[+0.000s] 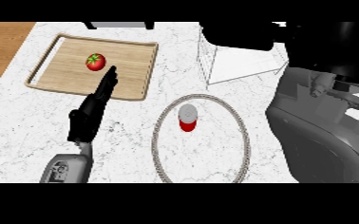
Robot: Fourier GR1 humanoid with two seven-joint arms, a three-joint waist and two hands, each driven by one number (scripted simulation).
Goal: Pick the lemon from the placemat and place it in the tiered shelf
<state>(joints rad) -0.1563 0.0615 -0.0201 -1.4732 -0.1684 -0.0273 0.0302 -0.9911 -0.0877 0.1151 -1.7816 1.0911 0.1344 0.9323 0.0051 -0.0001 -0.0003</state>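
Observation:
No lemon shows in the head view. A round white placemat (163,157) with a braided rim lies at the centre front, and a small red object with a grey top (188,117) stands on it. The pale tiered shelf (238,64) stands at the back right. My right hand (328,47) appears as a dark mass over and beside the shelf at the top right; what it holds, if anything, is hidden. My left hand (95,107) is open, its straight fingers reaching onto a wooden tray just right of a red tomato (95,61).
The wooden tray (133,83) sits at the back left of the marble counter. My grey right forearm (316,133) fills the right side of the view. A strip of wood floor shows past the counter's left edge.

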